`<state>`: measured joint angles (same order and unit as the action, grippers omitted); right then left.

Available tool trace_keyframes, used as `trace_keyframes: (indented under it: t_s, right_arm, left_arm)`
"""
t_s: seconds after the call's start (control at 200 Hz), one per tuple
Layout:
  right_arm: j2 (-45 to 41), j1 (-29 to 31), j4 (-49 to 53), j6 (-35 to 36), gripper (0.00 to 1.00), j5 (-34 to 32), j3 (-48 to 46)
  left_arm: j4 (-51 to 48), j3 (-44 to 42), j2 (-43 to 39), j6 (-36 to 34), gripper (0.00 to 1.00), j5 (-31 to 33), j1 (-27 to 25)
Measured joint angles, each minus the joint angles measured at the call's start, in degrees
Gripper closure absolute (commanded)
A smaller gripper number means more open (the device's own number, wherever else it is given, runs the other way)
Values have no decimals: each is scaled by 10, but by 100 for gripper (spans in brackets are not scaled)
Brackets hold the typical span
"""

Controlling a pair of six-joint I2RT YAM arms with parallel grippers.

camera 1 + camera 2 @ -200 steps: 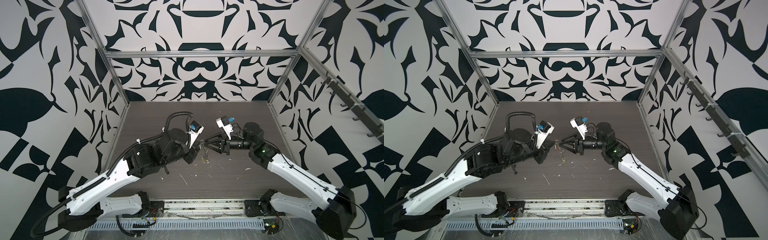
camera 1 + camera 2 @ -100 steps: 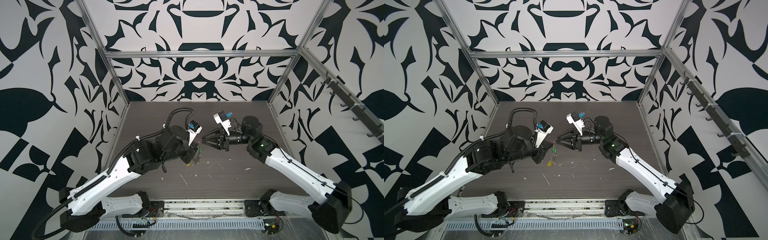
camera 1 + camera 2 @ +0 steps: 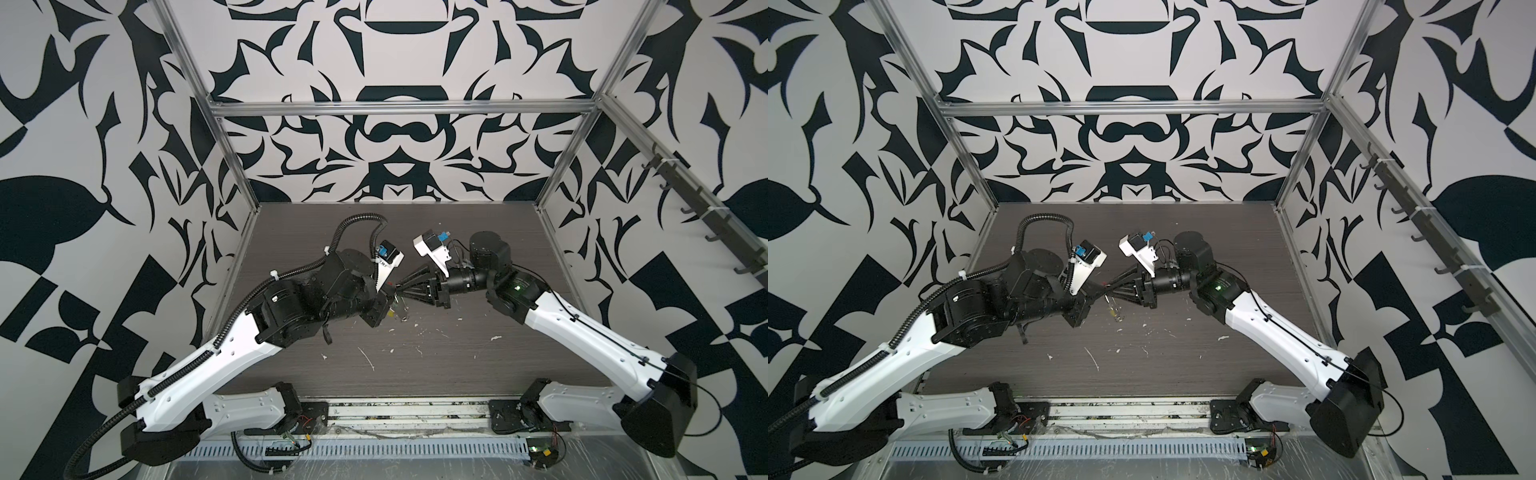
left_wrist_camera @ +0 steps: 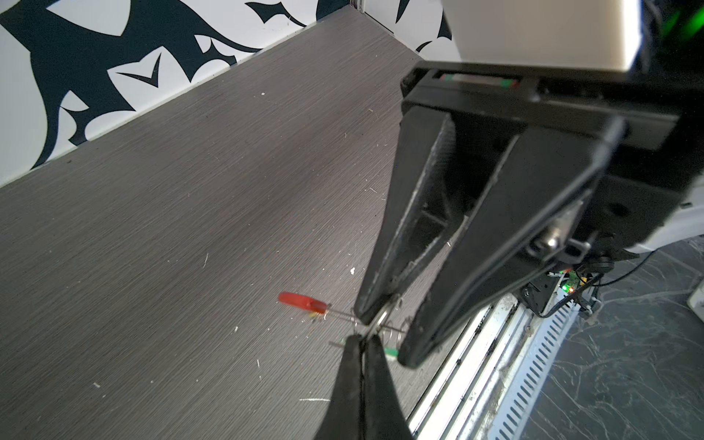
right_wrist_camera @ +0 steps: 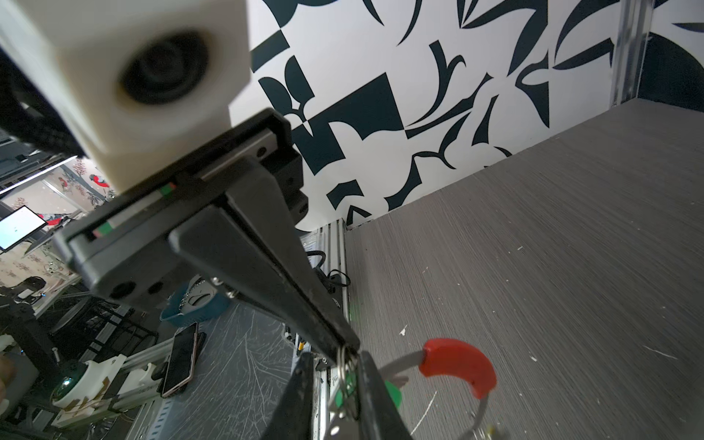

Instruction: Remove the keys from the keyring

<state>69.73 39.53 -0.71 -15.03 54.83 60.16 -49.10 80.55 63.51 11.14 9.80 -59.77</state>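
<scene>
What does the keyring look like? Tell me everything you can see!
The keyring is a thin grey metal hoop with a red sleeve over one arc and tiny silver rings strung on it. It looks lifted off the dark table. The left end effector pinches one small ring; the right end effector stands open around that spot. A green key dangles there.
</scene>
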Motion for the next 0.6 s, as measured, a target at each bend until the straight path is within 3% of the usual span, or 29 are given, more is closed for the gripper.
trace_keyframes:
  t_s: [0.12, 0.6]
  right_arm:
    - [1, 0, 6, 7, 100, -5, 1]
    - [-3, 3, -40, -16, 100, -30, -13]
  left_arm:
    - [-1, 0, 0, 1, 100, -3, 2]
    - [3, 0, -9, 12, 100, -1, 6]
